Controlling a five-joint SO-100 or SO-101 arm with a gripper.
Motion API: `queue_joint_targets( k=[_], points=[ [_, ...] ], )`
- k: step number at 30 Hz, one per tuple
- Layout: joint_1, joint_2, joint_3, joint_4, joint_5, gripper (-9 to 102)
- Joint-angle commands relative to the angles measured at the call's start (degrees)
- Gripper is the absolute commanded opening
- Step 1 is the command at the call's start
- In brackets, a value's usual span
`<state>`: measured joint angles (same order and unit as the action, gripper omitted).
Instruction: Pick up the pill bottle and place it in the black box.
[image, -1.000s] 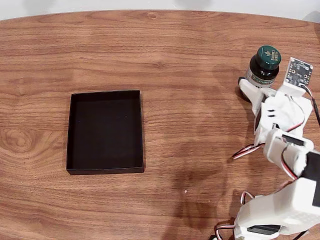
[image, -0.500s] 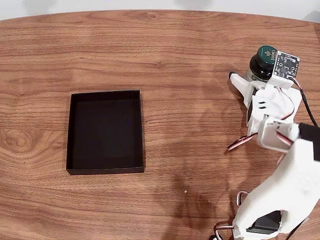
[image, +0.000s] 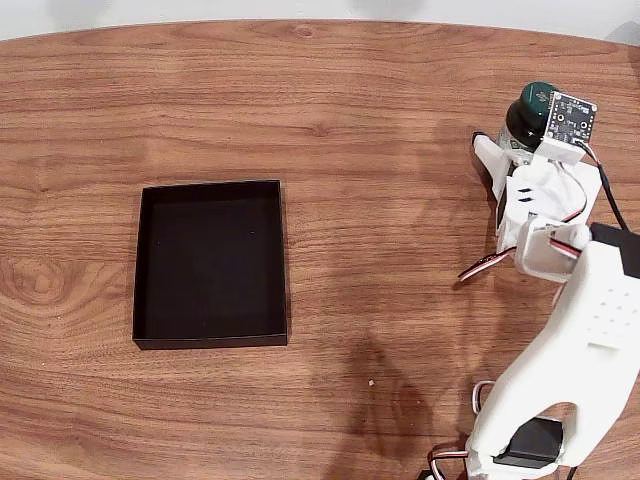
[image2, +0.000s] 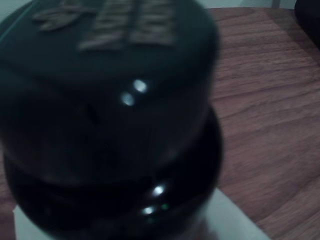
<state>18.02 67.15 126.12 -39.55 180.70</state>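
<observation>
The pill bottle (image: 527, 112) is seen standing upright near the right edge of the fixed view, its dark green cap topmost and a strip of pale label visible beneath the dark shoulder. In the wrist view the bottle (image2: 110, 120) is shown very close and blurred, the cap's leaf mark faintly made out. The black box (image: 211, 263), shallow, matte and open-topped, lies flat well apart to the left, its interior empty.
</observation>
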Motion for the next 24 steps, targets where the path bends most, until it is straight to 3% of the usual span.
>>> queue_joint_targets(
  k=[1, 16, 24],
  points=[
    [-0.53, 1.05, -3.69, -2.99, -1.05, 27],
    [-4.31, 11.25, 10.11, -9.32, -0.18, 20],
    [-9.58, 26.98, 20.39, -6.77, -0.97, 19]
  ],
)
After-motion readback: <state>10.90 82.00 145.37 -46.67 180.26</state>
